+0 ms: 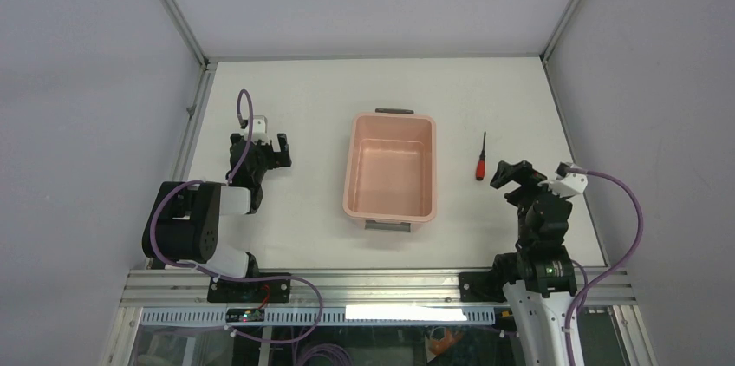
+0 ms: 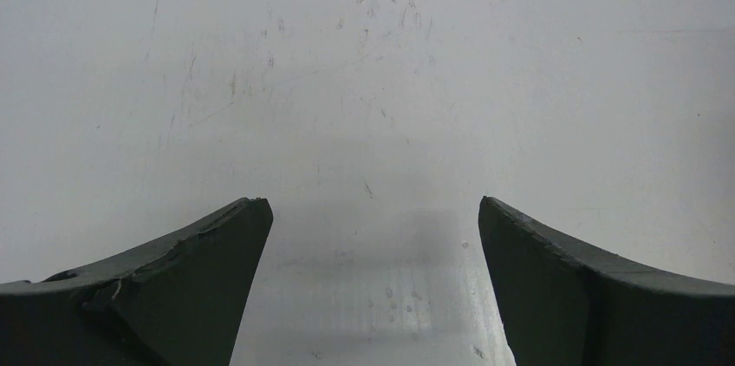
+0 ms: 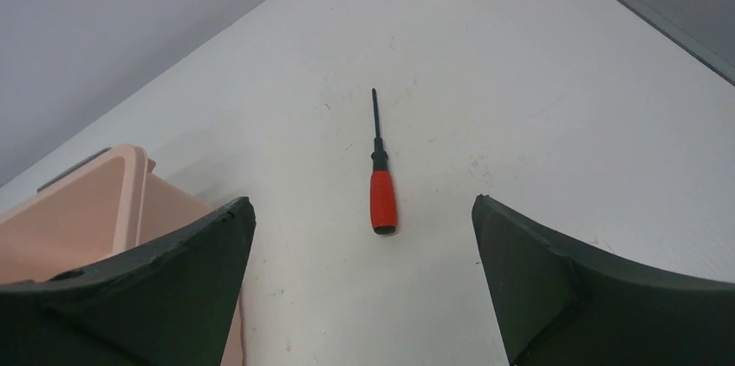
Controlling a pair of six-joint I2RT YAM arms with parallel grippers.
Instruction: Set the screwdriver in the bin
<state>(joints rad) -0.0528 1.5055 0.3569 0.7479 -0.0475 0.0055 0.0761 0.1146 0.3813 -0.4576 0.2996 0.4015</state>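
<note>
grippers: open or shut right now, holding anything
Left gripper: open, holding nothing.
Right gripper: open, holding nothing; the screwdriver lies on the table ahead of it, untouched.

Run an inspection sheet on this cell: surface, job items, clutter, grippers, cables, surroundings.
Surface: white table, light scuffs.
Job's things: screwdriver lies flat to the right of the bin, apart from it, with its red handle toward the arms. The bin sits upright at mid-table and is empty.
Clutter: nothing seen.
Grippers: left gripper open and holding nothing. Right gripper open, fingers short of the screwdriver handle.
Cables: purple cables loop off both arms, none near the bin.
Surroundings: grey walls, aluminium frame.
</note>
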